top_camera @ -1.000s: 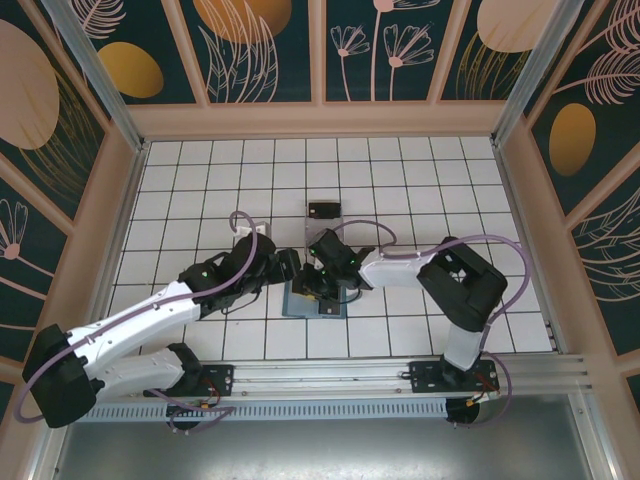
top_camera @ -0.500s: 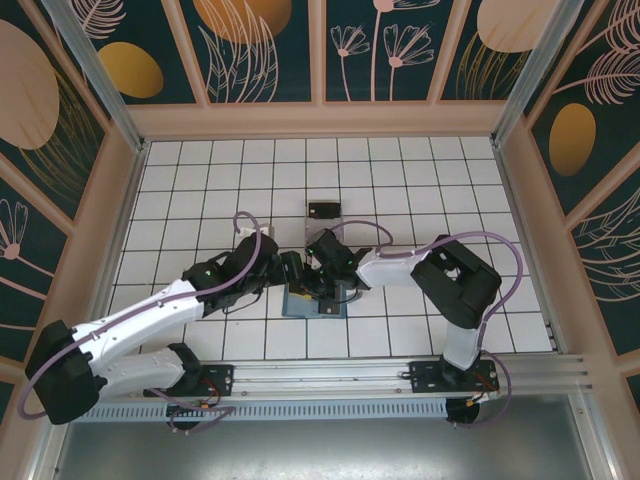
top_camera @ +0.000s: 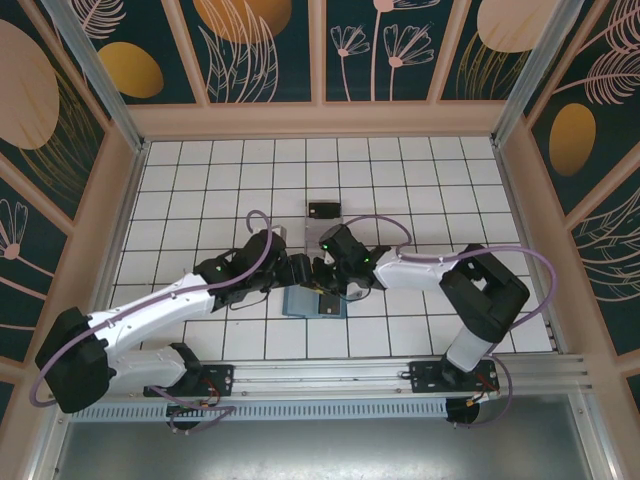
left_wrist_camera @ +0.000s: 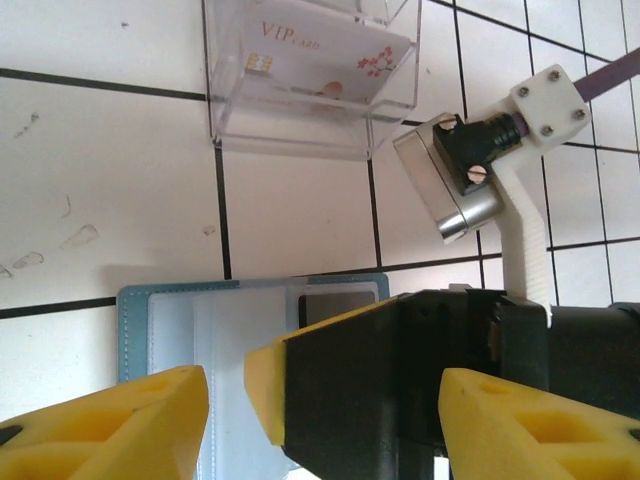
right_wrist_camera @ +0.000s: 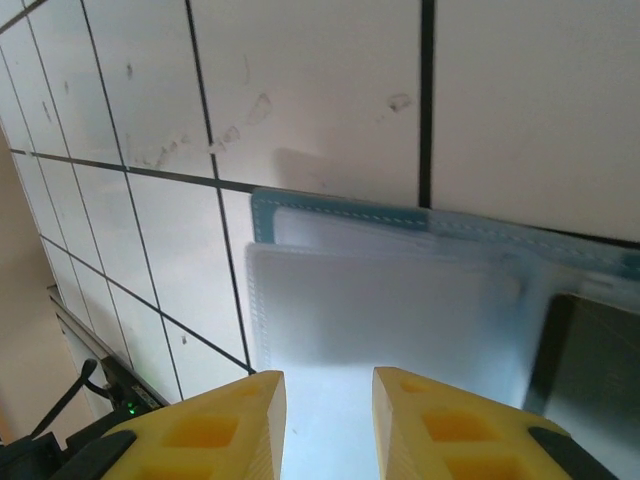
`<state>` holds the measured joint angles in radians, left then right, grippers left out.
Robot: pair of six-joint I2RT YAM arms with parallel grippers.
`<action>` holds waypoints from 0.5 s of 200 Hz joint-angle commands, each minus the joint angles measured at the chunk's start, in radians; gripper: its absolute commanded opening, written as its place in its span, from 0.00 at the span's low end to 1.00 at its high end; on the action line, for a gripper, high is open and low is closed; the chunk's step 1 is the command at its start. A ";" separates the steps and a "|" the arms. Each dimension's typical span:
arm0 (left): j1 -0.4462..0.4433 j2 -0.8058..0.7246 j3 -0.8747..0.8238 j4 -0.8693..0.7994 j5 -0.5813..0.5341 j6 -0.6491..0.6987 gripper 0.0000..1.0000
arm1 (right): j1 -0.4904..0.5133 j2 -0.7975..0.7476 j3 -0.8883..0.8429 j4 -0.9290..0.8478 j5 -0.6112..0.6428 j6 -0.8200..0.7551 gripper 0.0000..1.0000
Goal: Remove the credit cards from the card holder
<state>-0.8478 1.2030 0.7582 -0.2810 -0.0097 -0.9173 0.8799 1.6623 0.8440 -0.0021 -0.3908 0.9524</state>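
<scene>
The teal card holder (top_camera: 297,304) lies open on the white tiles, just in front of both arms. In the left wrist view the card holder (left_wrist_camera: 200,320) shows clear sleeves, with a dark credit card (left_wrist_camera: 338,308) in its far right pocket. My left gripper (left_wrist_camera: 320,420) hangs open above it, and one finger of the right gripper sits between its yellow fingertips (left_wrist_camera: 120,425). My right gripper (right_wrist_camera: 328,425) stands open by a narrow gap over a raised clear sleeve (right_wrist_camera: 380,300). The dark credit card (right_wrist_camera: 590,380) lies to the right of it. From above, both grippers (top_camera: 303,272) (top_camera: 322,285) meet over the holder.
A see-through plastic box (left_wrist_camera: 310,110) stands one tile beyond the holder, with a white card printed "VIP" (left_wrist_camera: 330,50) inside; from above the box (top_camera: 323,212) is seen at centre. The right wrist camera (left_wrist_camera: 455,185) juts out close to the box. Walls ring the tiled floor.
My left arm has reached further right, up to the holder, and its jaws have narrowed a little. The right arm's elbow has swung right while its gripper stayed over the holder.
</scene>
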 commanded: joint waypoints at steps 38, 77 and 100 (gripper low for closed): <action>0.002 0.029 0.020 0.031 0.068 0.001 0.55 | -0.007 -0.013 -0.038 -0.007 0.020 -0.004 0.24; 0.003 0.079 0.033 0.060 0.124 -0.017 0.49 | -0.036 -0.098 -0.088 -0.052 0.067 -0.001 0.21; 0.001 0.114 0.047 0.080 0.167 -0.030 0.43 | -0.052 -0.149 -0.110 -0.125 0.114 -0.013 0.21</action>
<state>-0.8478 1.2858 0.7650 -0.2405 0.0963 -0.9306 0.8436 1.5799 0.7597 -0.0425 -0.3477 0.9516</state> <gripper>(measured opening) 0.453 0.210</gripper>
